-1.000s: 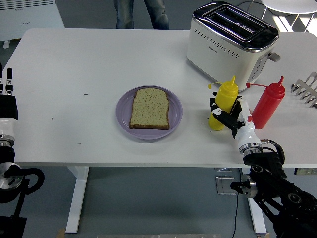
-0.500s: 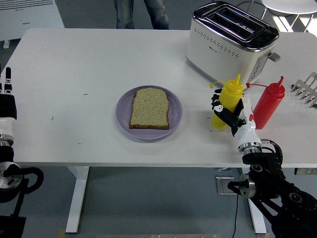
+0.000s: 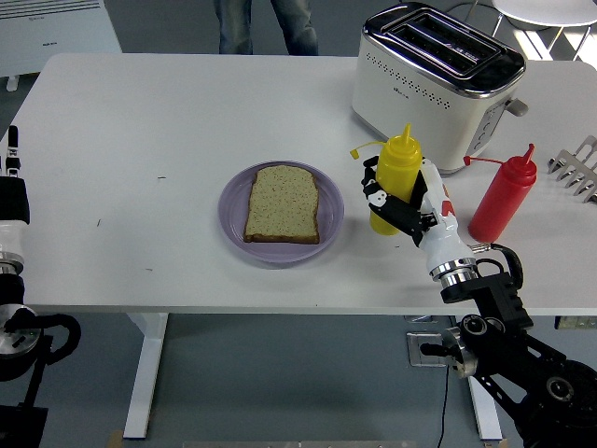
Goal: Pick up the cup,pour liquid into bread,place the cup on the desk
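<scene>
**Right hand grasping yellow squeeze bottle, right of plate**

Right hand (image 3: 403, 207): black-and-white fingers wrapped round the lower body of the yellow squeeze bottle (image 3: 394, 179), clenched on it. Bottle upright, conical nozzle on top, cap dangling on a thin tether to its left. Bottle sits just right of the purple plate (image 3: 281, 214), not over it. Plate round, smooth; a single slice of bread (image 3: 283, 203), squarish, speckled crumb, brown crust, lies flat on it. Red squeeze bottle (image 3: 503, 194) stands further right on the white desk (image 3: 168, 131); glossy cream-and-chrome toaster (image 3: 437, 75) behind. Left hand (image 3: 11, 177) at the desk's left edge; finger state cannot be told.
</scene>
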Motion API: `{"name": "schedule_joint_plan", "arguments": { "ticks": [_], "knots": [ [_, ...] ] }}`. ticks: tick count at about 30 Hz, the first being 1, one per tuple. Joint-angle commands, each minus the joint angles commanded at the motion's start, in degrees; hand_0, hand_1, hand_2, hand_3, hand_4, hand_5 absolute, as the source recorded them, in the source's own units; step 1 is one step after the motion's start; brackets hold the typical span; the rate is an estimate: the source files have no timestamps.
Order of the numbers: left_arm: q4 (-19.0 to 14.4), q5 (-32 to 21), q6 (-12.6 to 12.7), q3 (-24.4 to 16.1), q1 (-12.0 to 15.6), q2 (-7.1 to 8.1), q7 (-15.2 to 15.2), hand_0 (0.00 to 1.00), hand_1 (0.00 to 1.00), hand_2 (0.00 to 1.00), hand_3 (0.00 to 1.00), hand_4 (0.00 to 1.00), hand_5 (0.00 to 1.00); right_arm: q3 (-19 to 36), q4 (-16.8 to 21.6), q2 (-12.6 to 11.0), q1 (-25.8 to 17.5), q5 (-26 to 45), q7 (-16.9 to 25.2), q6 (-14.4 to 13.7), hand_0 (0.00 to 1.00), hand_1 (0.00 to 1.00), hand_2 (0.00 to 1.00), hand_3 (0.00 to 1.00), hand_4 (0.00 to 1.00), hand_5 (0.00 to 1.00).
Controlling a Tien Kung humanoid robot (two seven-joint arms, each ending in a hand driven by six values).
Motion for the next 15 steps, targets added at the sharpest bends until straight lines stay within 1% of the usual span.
{"name": "schedule_joint_plan", "arguments": {
  "ticks": [3, 4, 7, 9, 12, 13, 15],
  "knots": [
    [-0.01, 0.01, -0.02, -0.11, -0.02, 0.01, -0.02, 0.881, 0.886, 0.873, 0.763, 0.541, 0.998, -1.14, 2.05, -0.68, 1.65, -6.63, -3.8, 0.23, 0.203, 0.157, 0.27, 0.402, 0.347, 0.091],
    [-0.01, 0.01, -0.02, -0.13, -0.02, 0.01, -0.03, 0.881, 0.886, 0.873, 0.763, 0.541, 0.998, -1.37, 2.34, -0.79, 1.98, -8.9, -4.42, 0.25, 0.203, 0.157, 0.27, 0.402, 0.347, 0.091],
    [-0.01, 0.02, -0.04, -0.19, 0.0, 0.01, -0.04, 0.881, 0.886, 0.873, 0.762, 0.541, 0.998, -2.79, 3.1, -1.26, 4.2, -15.98, -8.93, 0.32, 0.2, 0.154, 0.268, 0.401, 0.346, 0.085],
    [0.0, 0.0, -0.04, -0.24, 0.02, 0.0, -0.04, 0.881, 0.886, 0.873, 0.762, 0.541, 0.998, -4.07, 2.72, -1.4, 6.13, -20.37, -11.71, 0.13, 0.2, 0.154, 0.268, 0.401, 0.346, 0.085],
    [0.0, 0.01, -0.06, -0.26, 0.05, -0.02, -0.04, 0.881, 0.886, 0.873, 0.762, 0.541, 0.998, -5.39, 1.82, -1.3, 8.13, -27.45, -13.61, -0.09, 0.208, 0.16, 0.27, 0.404, 0.364, 0.075],
    [0.0, 0.01, -0.06, -0.3, 0.06, -0.04, -0.04, 0.881, 0.886, 0.873, 0.762, 0.541, 0.998, -6.26, 0.87, -1.13, 9.57, -30.05, -14.37, -0.41, 0.208, 0.16, 0.27, 0.404, 0.364, 0.075],
    [0.0, 0.02, -0.05, -0.33, 0.07, -0.05, -0.04, 0.881, 0.886, 0.873, 0.762, 0.541, 0.998, -6.86, 0.11, -0.99, 10.71, -34.9, -14.91, -0.65, 0.208, 0.16, 0.27, 0.404, 0.364, 0.075]
  ]
}}
